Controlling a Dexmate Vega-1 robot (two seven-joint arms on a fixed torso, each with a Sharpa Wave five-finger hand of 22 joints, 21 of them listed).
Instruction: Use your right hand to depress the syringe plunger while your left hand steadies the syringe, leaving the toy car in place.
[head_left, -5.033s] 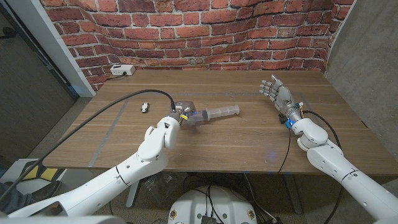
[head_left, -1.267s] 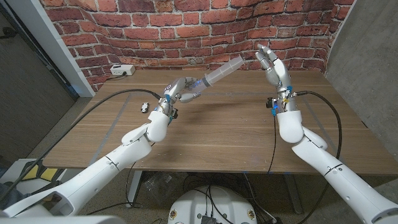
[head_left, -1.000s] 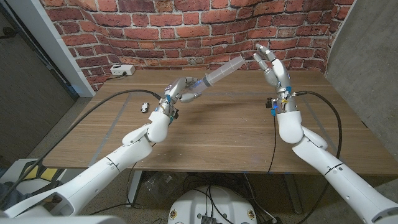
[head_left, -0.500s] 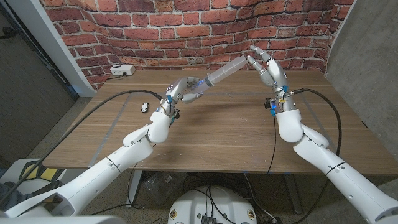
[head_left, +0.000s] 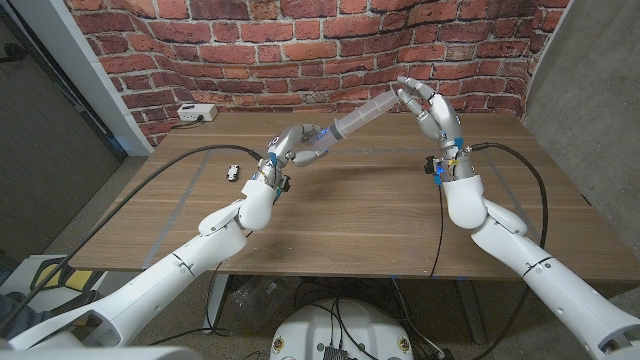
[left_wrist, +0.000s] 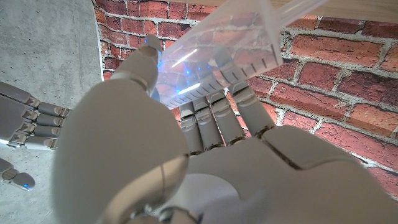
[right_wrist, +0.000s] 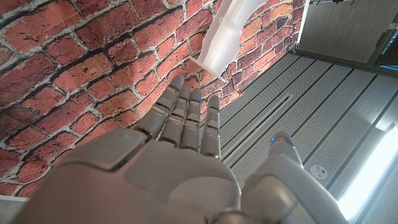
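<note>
We hold the clear plastic syringe (head_left: 355, 117) off the wooden table (head_left: 380, 200), slanted up toward the brick wall, our left hand (head_left: 300, 143) wrapped around the lower end of its barrel. Our right hand (head_left: 425, 105) is at the plunger end with fingers spread and gripping nothing; its fingertips (head_left: 404, 88) appear to touch the plunger head, though the head view is too small to be certain. To press well, we should seat the fingertips squarely on the plunger head and push straight along the barrel while the left hand braces firmly. The small white toy car (head_left: 233, 172) sits on the table beside the left arm, well clear.
</note>
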